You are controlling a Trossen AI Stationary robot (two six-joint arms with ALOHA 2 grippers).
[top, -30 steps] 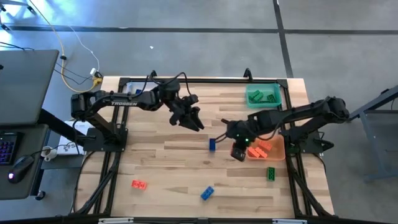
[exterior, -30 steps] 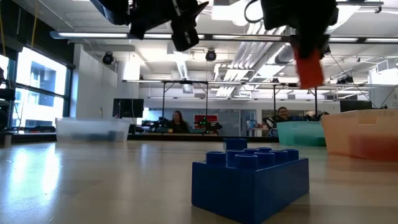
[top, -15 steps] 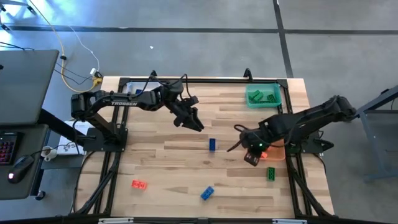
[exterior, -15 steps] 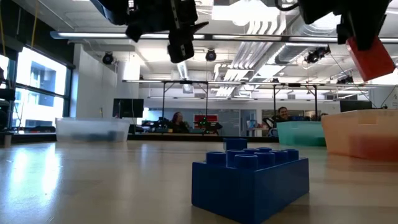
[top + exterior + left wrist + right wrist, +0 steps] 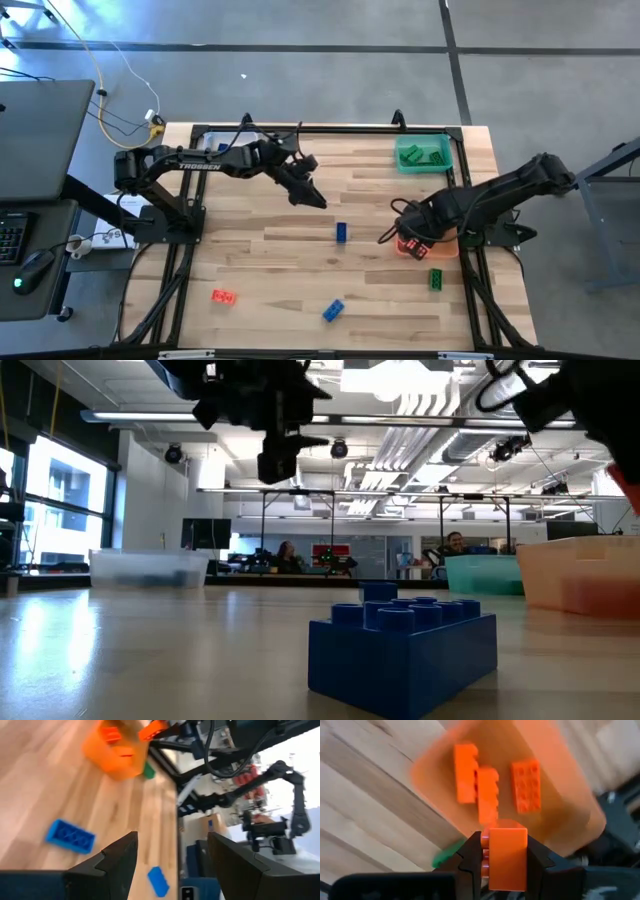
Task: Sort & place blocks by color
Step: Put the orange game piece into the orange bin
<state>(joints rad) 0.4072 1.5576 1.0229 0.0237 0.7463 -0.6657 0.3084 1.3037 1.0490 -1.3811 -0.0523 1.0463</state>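
Two arms over the bench. Left tool hangs above the middle, fingers spread and empty, same spread as a second ago; it has edged slightly toward the bench's middle. Just ahead of it and lower lies a blue block. Well back toward the near edge sit a red-orange block and a second blue block.

Right tool is clamped narrow on an orange block. A second ago it hung with that block beside the orange bin, out over bare wood; now it is above the bin's near rim, with three orange blocks directly below in the wrist view. Carry looks about done, so release is likely next.

A green block lies on the bench just beside the right tool, outside the bins. The green bin with its green blocks is beyond, toward the far edge.

Four loose blocks left to sort.
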